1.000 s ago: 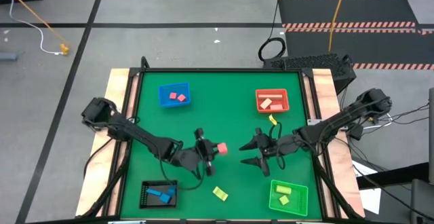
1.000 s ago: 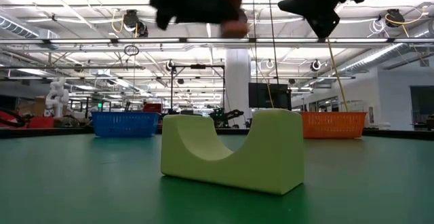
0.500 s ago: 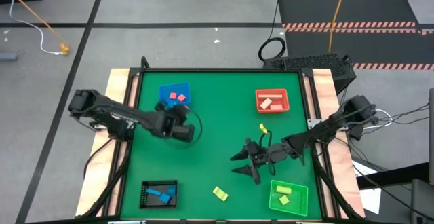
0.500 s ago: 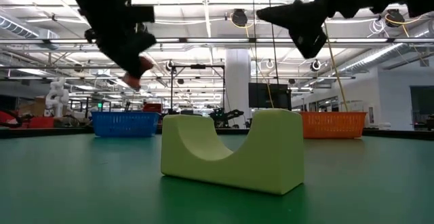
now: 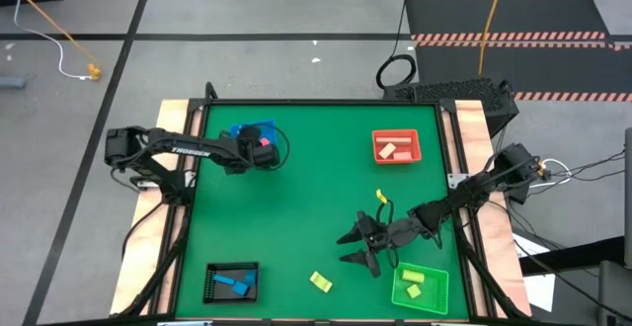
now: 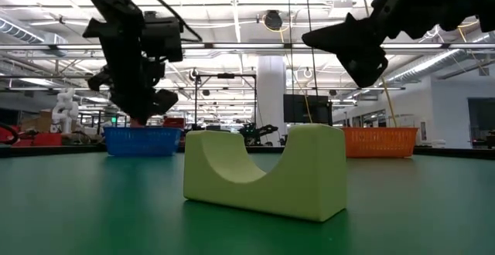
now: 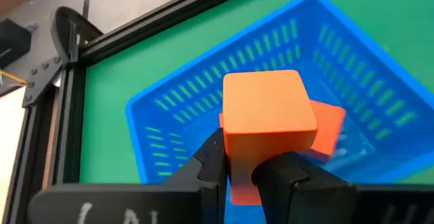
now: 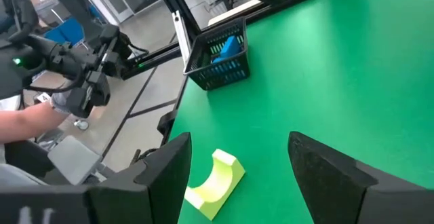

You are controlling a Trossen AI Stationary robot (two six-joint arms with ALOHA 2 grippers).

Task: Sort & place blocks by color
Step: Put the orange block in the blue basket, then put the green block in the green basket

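Note:
My left gripper (image 7: 247, 153) is shut on a pink-red cube (image 7: 270, 112) over the blue tray (image 5: 255, 133), where other pink-red blocks (image 7: 330, 125) lie. My right gripper (image 8: 241, 142) hangs open above the table's near right part (image 5: 357, 247), and the yellow arch block (image 8: 215, 183) lies on the green mat just beyond its fingers. In the low view that arch (image 6: 267, 170) rests on its flat side with the curved cut facing up. Cream blocks sit in the red tray (image 5: 396, 147), yellow ones in the green tray (image 5: 420, 286), blue ones in the black tray (image 5: 231, 282). My left gripper pinches the pink-red cube between its two fingers (image 7: 211, 159), which grip opposite side faces (image 7: 234, 149) near the cube's lower edge. It comes from the table's left. The cube sits upright over the blue tray; whether it touches the blocks beneath, I cannot tell.
The four trays stand near the mat's corners, blue far left, red far right, black near left, green near right. The mat's middle (image 5: 316, 198) is bare green. A raised dark frame (image 7: 74, 54) runs along the table's edge beside the blue tray.
My left gripper has carried the pink-red cube from the table's middle toward the far left, ending over the blue tray, still shut on it. My right gripper has moved toward the near edge and slightly left, closer to the yellow arch, and stays open.

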